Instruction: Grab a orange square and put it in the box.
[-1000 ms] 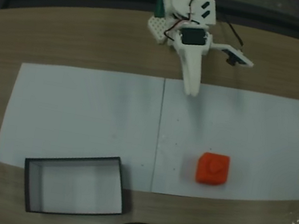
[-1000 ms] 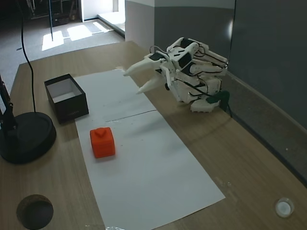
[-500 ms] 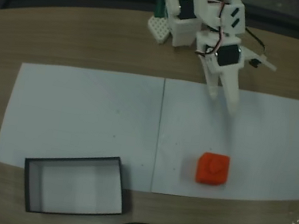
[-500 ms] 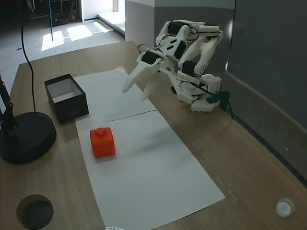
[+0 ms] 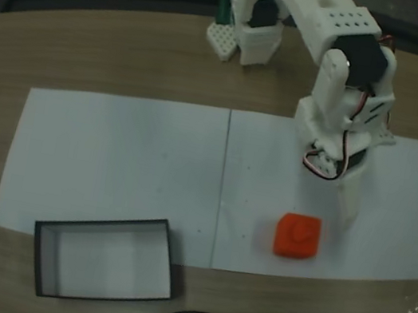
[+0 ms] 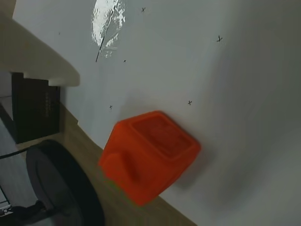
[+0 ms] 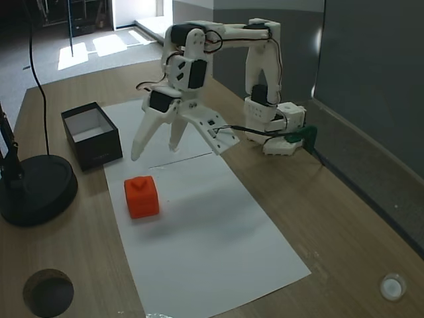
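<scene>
The orange square [image 5: 297,236] rests on the white paper, knob up; it also shows in a fixed view [image 7: 142,197] and in the wrist view [image 6: 150,153]. My gripper [image 7: 156,150] hangs open above the paper, just behind and to the right of the block, fingers pointing down and apart from it. From above, the gripper [image 5: 338,194] sits just up and right of the block. One white finger [image 6: 40,63] crosses the wrist view's upper left. The box [image 5: 41,256], black-walled and white inside, stands at the paper's lower left corner, also seen side-on [image 7: 96,147].
A white paper sheet [image 5: 112,156] covers the wooden table. A black round base [image 7: 33,189] with a pole stands near the box. There is a round hole [image 7: 48,291] in the tabletop and a small white cap [image 7: 392,287] at the far corner.
The arm has unfolded from its tucked pose at the base and swung out over the paper, down toward the orange square. The gripper has stayed open. Block and box have not moved.
</scene>
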Action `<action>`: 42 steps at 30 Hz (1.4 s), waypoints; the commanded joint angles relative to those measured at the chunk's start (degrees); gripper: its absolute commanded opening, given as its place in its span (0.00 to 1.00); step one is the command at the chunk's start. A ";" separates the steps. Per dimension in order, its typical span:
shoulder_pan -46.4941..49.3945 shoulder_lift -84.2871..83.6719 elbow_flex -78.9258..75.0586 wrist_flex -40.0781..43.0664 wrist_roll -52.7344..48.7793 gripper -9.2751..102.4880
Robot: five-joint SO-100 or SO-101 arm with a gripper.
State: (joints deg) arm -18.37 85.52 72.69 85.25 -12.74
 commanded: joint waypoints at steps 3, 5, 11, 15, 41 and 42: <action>0.44 -4.83 -10.99 0.44 -0.35 0.45; 0.44 -7.91 -11.78 0.35 -0.35 0.45; 1.32 -15.73 -11.78 -3.69 -0.35 0.45; 2.55 -19.07 -11.78 -4.66 -0.44 0.45; 12.74 -16.70 -33.75 6.59 -4.57 0.17; 14.50 -15.56 -37.09 8.00 -5.80 0.17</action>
State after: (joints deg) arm -6.94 61.35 47.55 91.49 -16.17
